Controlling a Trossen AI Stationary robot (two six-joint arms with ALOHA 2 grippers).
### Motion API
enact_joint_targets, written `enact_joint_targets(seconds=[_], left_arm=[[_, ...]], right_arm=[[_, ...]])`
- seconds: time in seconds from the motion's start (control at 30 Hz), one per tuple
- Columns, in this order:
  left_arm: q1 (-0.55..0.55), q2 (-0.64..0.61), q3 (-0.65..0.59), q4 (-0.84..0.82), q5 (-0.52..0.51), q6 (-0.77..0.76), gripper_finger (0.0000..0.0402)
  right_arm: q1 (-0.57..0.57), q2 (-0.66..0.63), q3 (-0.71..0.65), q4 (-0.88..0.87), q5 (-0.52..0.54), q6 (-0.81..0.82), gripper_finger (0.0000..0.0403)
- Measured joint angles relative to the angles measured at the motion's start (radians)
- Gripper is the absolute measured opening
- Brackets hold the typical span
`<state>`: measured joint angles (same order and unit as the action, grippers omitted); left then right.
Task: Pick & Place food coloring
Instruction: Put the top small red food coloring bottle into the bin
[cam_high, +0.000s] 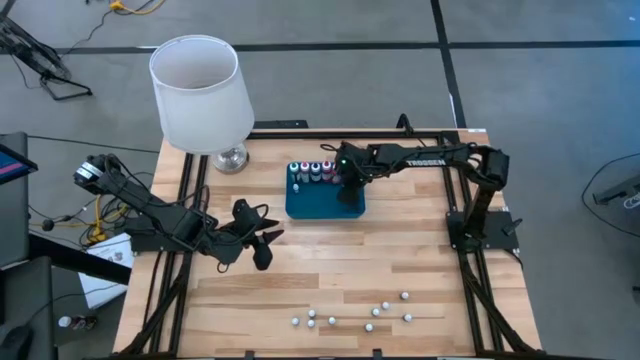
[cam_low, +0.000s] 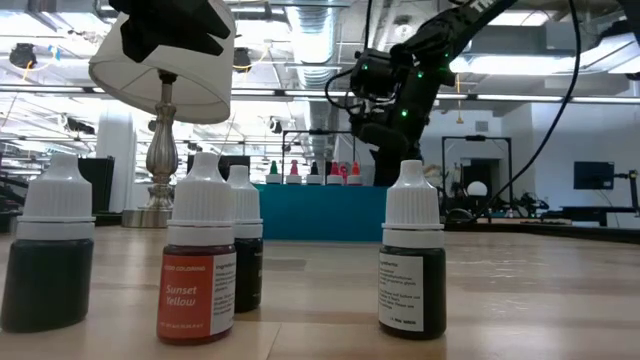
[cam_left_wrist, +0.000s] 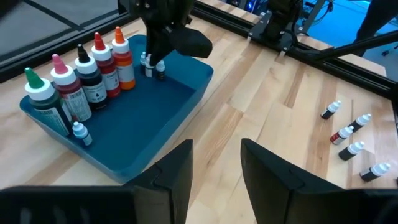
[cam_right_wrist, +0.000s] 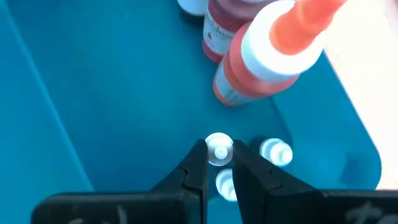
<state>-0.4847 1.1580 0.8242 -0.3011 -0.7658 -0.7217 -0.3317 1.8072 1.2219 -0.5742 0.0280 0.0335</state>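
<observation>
Your right gripper (cam_right_wrist: 219, 167) grasps a small white-capped dropper bottle (cam_right_wrist: 218, 149) standing in the teal tray (cam_right_wrist: 93, 93), two more at its three and six o'clock; judging by that, you're placing, so next release and lift straight up. Your left gripper (cam_left_wrist: 216, 163) waits open, and nine dropper bottles (cam_high: 370, 311) remain on the table (cam_high: 420, 250), with five tall bottles (cam_left_wrist: 84, 68) lining the tray.

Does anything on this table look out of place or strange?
Only the table lamp looks odd, standing at a food coloring workspace beside the blue tray. The small bottles scattered near the front edge simply wait to be picked; nothing looks spilled or damaged.
</observation>
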Motion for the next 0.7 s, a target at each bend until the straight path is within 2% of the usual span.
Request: enact_joint_targets(seconds=[0.7], left_arm=[[0.002,0.000,0.000,-0.004,-0.048,0.022,0.0125]], right_arm=[[-0.029,0.000,0.000,0.014,0.000,0.046,0.0048]])
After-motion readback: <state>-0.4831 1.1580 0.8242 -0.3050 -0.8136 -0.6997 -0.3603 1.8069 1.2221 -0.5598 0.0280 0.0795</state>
